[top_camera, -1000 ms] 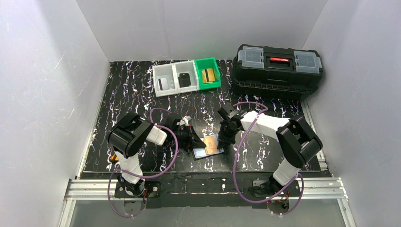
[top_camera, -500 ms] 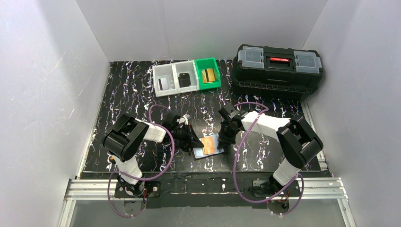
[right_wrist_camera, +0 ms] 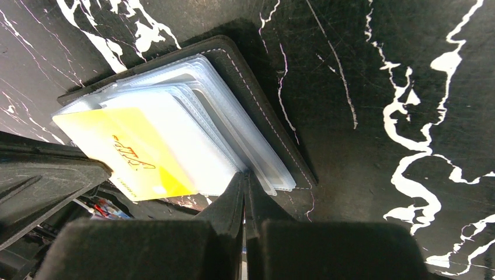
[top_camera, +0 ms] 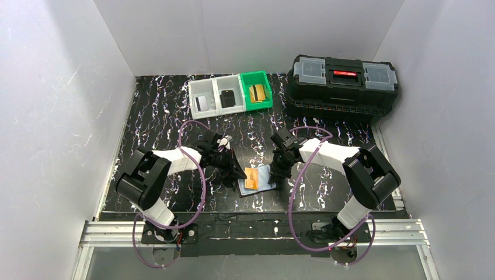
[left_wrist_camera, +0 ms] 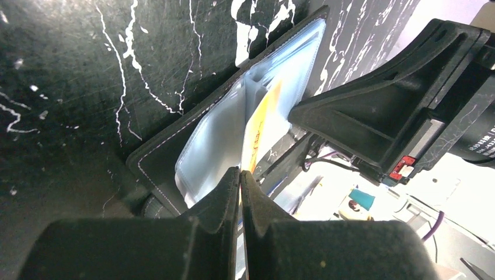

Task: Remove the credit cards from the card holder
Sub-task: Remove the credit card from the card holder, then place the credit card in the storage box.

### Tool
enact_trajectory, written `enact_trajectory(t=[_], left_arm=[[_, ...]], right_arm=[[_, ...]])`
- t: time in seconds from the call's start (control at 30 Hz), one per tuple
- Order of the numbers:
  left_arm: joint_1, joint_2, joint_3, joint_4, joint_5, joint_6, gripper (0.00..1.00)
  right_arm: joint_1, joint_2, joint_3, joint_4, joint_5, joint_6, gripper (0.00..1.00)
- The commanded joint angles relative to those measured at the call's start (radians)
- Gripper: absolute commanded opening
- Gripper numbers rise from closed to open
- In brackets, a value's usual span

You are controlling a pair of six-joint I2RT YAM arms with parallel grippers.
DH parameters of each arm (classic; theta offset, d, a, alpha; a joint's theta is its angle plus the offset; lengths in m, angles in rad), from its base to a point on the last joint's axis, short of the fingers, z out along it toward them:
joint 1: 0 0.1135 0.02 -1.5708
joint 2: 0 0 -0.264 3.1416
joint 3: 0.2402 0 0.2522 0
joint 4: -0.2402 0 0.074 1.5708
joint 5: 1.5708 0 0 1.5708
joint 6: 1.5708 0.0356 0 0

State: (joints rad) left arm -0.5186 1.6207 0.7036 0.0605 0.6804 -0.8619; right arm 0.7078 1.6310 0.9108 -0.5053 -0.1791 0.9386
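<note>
The small black stitched bifold card holder [top_camera: 265,181] lies open on the black, white-veined counter [top_camera: 163,111], near the middle of its near edge, with its shiny pale clear pockets fanned upward. The right end effector [right_wrist_camera: 244,177] has its fingers together on the pockets' edge, apparently pinching a floppy sleeve so the holder cannot slide. The left end effector [left_wrist_camera: 240,175] is clamped on the free end of a thin, glossy gold-orange plastic credit card [right_wrist_camera: 125,154]. The card is partly out of its pocket, and being stiff and slick it should slip free easily.

Card holder [top_camera: 260,180] open — yellow card [right_wrist_camera: 125,156] half out.
</note>
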Motion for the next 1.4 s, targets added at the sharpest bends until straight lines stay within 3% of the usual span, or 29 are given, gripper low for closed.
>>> enact_trajectory(t=[0.0,0.5,0.57,0.8,0.97,1.1,1.37], left_arm=[[0.010,-0.070,0.052,-0.150,-0.039,0.061,0.00],[0.023,-0.168,0.088,-0.257,-0.022,0.084,0.00],[0.024,-0.173,0.098,-0.263,-0.017,0.083,0.00],[0.055,-0.234,0.112,-0.216,0.037,0.018,0.00],[0.105,-0.274,0.123,-0.043,0.128,-0.130,0.00],[0.129,-0.295,0.121,0.130,0.162,-0.283,0.00],[0.135,-0.257,0.139,0.373,0.205,-0.490,0.00]], right_arm=[[0.004,0.028,-0.048,-0.038,0.105,-0.018,0.01],[0.005,-0.022,0.016,-0.024,0.080,-0.049,0.02],[0.004,-0.041,0.034,-0.033,0.080,-0.058,0.12],[-0.008,-0.183,0.153,-0.095,0.071,-0.090,0.68],[-0.069,-0.293,0.127,0.083,-0.092,-0.068,0.91],[-0.125,-0.336,0.088,0.219,-0.218,-0.013,0.93],[-0.188,-0.351,0.004,0.512,-0.420,0.161,0.81]])
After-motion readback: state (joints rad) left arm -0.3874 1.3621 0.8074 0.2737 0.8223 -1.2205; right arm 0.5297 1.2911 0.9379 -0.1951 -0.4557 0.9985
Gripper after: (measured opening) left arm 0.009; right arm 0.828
